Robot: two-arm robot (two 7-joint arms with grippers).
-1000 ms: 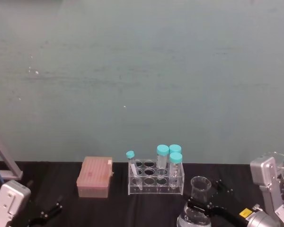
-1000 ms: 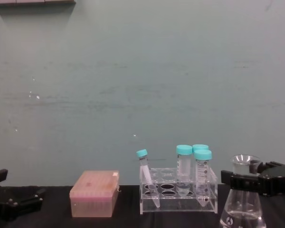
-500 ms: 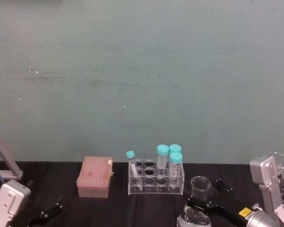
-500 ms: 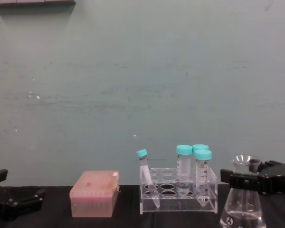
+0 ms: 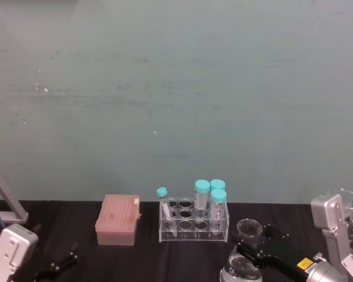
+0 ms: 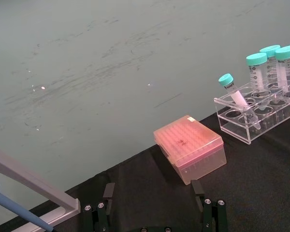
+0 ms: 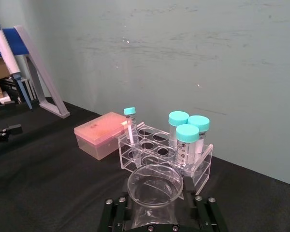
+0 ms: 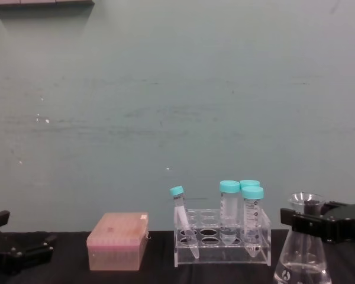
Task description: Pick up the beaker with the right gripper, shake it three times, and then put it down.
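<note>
Glassware and plastic tubes on a black lab bench [image 5: 165, 258].

Nearest the robot, on the right, the right gripper [image 8: 296, 222] is clamped on the narrow neck of the beaker [image 8: 300, 266]. The beaker is a clear glass conical flask. A black jaw sits on each side of the neck, just below the flared rim. In the chest view the bottom edge cuts off the flask's wide base, so whether it rests on the bench cannot be told. A faint line crosses low on its body, but it is hard to make out whether there is liquid inside. The right wrist view looks down into its round open mouth.

Nearest on the left, the left gripper [image 6: 155, 212] hangs low over the bench with its thin fingers spread wide apart.

Farther back, left of the flask and apart from it, stands a clear plastic tube rack [image 8: 222, 248]. It holds four teal-capped tubes. A slim tube [image 8: 183, 222] leans in the left end, and three wider tubes [image 8: 229, 213] stand upright, bunched at the right end. Their contents cannot be made out.

Left of the rack, near it, sits a closed translucent pink pipette tip box [image 8: 118, 239].

At the far left a slanted grey pipette stand [image 5: 6, 202] is partly cut off. The right wrist view shows a pipette [image 7: 7, 50] resting on it.

A plain teal wall [image 5: 176, 88] rises behind everything.
</note>
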